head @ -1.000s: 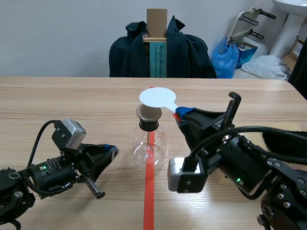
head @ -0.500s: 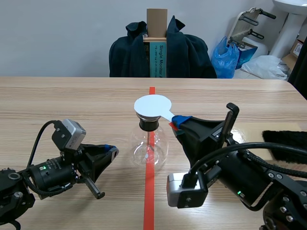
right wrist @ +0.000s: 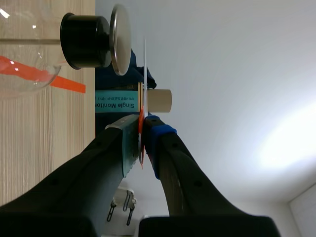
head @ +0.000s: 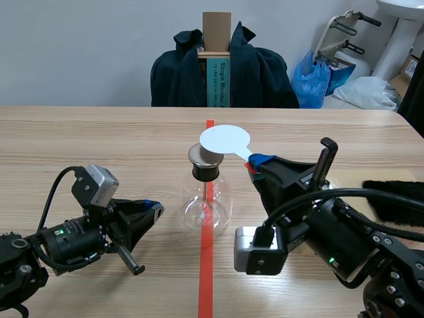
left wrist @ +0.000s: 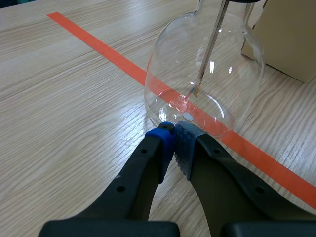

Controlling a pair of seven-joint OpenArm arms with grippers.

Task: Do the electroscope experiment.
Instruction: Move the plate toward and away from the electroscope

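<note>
The electroscope (head: 207, 195) is a round glass flask with a black stopper and a metal top disc (head: 204, 156), standing on the orange tape line at mid-table. My right gripper (head: 255, 161) is shut on the handle of a white round paddle (head: 225, 140), which hangs just above and to the right of the disc. In the right wrist view the paddle (right wrist: 144, 74) appears edge-on between my right gripper (right wrist: 142, 123) and the metal disc (right wrist: 121, 39), close to the disc with a thin gap. My left gripper (head: 152, 209) rests low, shut on nothing, its tips (left wrist: 174, 140) at the flask (left wrist: 205, 84) base.
A chair with a dark jacket and a cardboard box (head: 222, 66) stands across the table. A black furry cloth (head: 397, 199) lies at the right edge. A tan box (left wrist: 291, 39) sits to the right of the flask, under my right arm. The orange tape line (head: 206, 271) runs toward me.
The paddle came down over the metal disc half a second ago, then rose up and to the right, uncovering it. The left arm has kept still.
</note>
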